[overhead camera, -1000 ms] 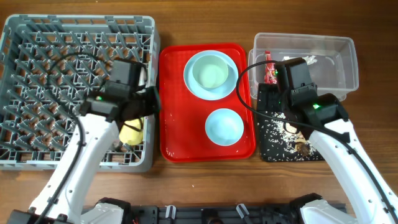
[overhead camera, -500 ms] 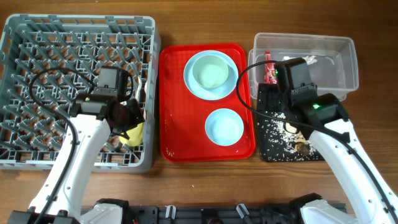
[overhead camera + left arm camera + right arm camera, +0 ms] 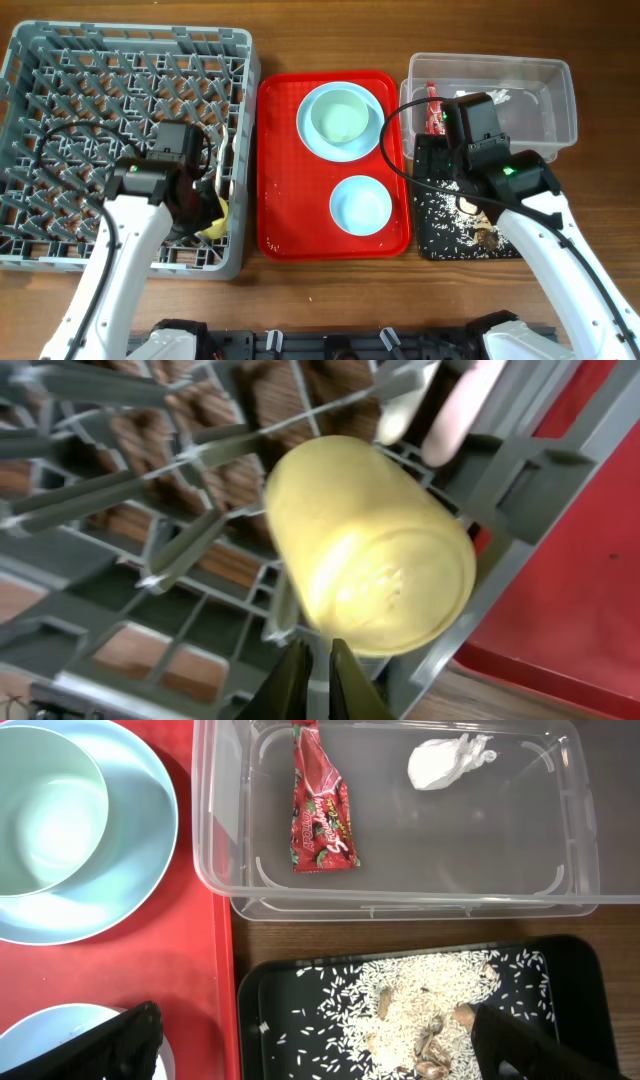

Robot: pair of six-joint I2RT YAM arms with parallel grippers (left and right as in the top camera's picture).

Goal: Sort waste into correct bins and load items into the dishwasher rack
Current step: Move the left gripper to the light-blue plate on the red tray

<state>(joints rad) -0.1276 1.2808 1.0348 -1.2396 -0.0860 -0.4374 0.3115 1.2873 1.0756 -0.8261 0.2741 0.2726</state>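
**Q:** What has changed over the last second?

**A:** The left gripper [image 3: 190,195] has drawn back from the right wall of the rack [image 3: 120,32] towards its interior. The cup [image 3: 215,222] now lies a little nearer the rack's front right corner. The right arm has not moved.

**Q:** State of the jaws?

**A:** Left: almost together, with only a slit between them, and the tips at the cup's lower edge. Whether they pinch that edge cannot be told. Right gripper [image 3: 315,1015]: jaws spread wide, nothing between them.

**Q:** Where do the task's things lie?

**A:** The cup is on its side among the pegs, beside the white cutlery [image 3: 225,150]. The plate [image 3: 305,122] and bowl [image 3: 360,205] sit on the red tray [image 3: 285,215]. The wrapper [image 3: 322,805] and tissue [image 3: 448,760] are in the tub [image 3: 560,100]. The scraps [image 3: 420,1010] are on the black tray [image 3: 570,980].

**Q:** Edges and free room?

**A:** The cup is close against the rack's right wall, and the red tray's rim is just beyond it. Bare red surface runs down that tray's left side. The right gripper hangs over the strip of worktop [image 3: 400,925] between the tub and the black tray. The rack's left half has open cells.
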